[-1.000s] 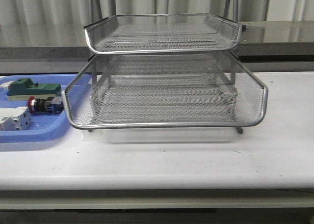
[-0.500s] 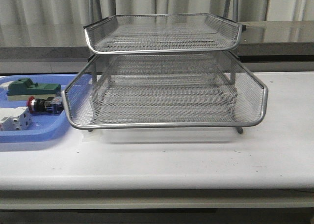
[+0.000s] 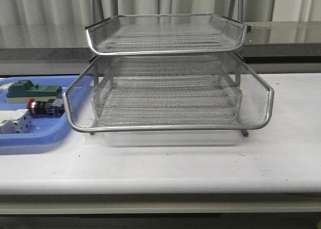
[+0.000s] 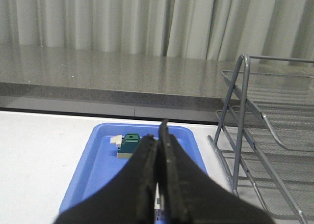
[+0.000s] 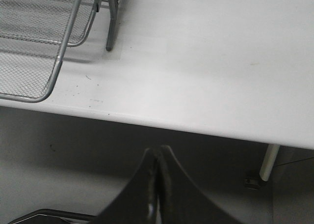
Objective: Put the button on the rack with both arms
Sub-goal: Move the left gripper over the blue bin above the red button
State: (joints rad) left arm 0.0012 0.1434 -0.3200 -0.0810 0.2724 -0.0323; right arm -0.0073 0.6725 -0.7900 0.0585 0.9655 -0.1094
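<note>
Nothing had shifted across the front views since a second earlier: rack, tray and parts all sat exactly as before, and neither arm had entered that view. Nearest the front edge of the tabletop [image 3: 200, 163] lay bare white surface; behind it the rack [image 3: 168, 96] stood mid-tabletop, its mesh tiers holding nothing. At the left edge the blue tray [image 3: 30, 138] carried the white breaker [image 3: 15, 123], the button [image 3: 44, 107] lying on its side with its red cap pointing left, and, farther back, the green block [image 3: 32, 90]. The left end effector [image 4: 158, 184] was clenched shut on nothing, hovering above the tray's near end; the right end effector [image 5: 156, 194] was likewise closed and empty, hanging off the tabletop's right front edge. The button lay crowded between breaker and block, close to the rack's rim, so I judged a descending finger could nudge a neighbour or catch the mesh, and the round cap might roll away. Only the front view showed the button clearly; the left wrist view hid most of it behind its own fingers [image 4: 142, 184], showing the block instead, while the right wrist view revealed just a rack corner and leg.
</note>
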